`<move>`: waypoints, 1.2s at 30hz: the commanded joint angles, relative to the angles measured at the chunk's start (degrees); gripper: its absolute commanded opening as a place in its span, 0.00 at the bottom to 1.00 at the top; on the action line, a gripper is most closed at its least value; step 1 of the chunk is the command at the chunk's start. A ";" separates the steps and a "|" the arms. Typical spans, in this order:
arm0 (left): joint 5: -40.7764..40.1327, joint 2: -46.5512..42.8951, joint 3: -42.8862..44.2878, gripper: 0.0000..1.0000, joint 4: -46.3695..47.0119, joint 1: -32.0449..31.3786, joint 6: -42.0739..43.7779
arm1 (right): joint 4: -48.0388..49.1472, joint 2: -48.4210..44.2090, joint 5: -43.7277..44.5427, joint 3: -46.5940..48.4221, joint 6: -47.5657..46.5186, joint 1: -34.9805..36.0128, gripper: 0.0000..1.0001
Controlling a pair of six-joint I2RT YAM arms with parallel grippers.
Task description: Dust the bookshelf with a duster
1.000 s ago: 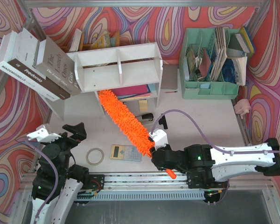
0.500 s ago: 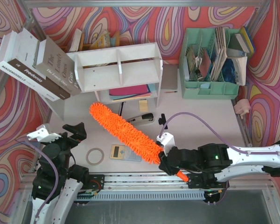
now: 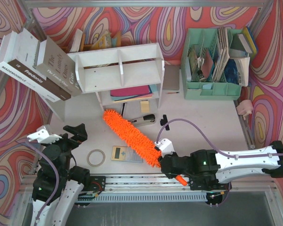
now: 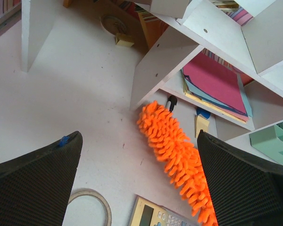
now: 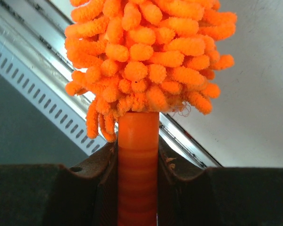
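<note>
Approach step: the right fingers pinch the duster handle; the left fingers stand spread (idle). Head lies over the bench, short of the bookshelf: next, swing it onto a tier.

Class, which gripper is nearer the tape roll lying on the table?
Left. The left gripper sits open just beyond the tape roll, slightly to its left; the right gripper, shut on the duster, is well off to its right.

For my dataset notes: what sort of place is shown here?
Probably a staged robot test cell dressed as a desk: swirl-patterned walls inside a metal frame, with a white bookshelf and green file organiser on the table.
</note>
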 commanded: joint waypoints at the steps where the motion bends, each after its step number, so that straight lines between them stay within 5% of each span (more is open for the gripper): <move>1: -0.38 -0.24 -0.35 0.98 -0.03 0.31 0.31 | 4.17 0.07 8.63 0.22 4.23 0.30 0.00; 19: -0.35 -1.40 0.31 0.98 -1.45 0.35 -0.10 | 15.69 9.83 19.75 -1.95 13.47 0.31 0.00; 30: -2.14 -2.16 0.63 0.99 -3.09 0.35 -0.80 | 13.81 17.76 22.63 1.18 21.12 0.30 0.00; 36: -2.05 -2.57 0.73 0.98 -3.23 0.31 -0.89 | 4.31 17.16 26.62 2.27 31.88 0.30 0.00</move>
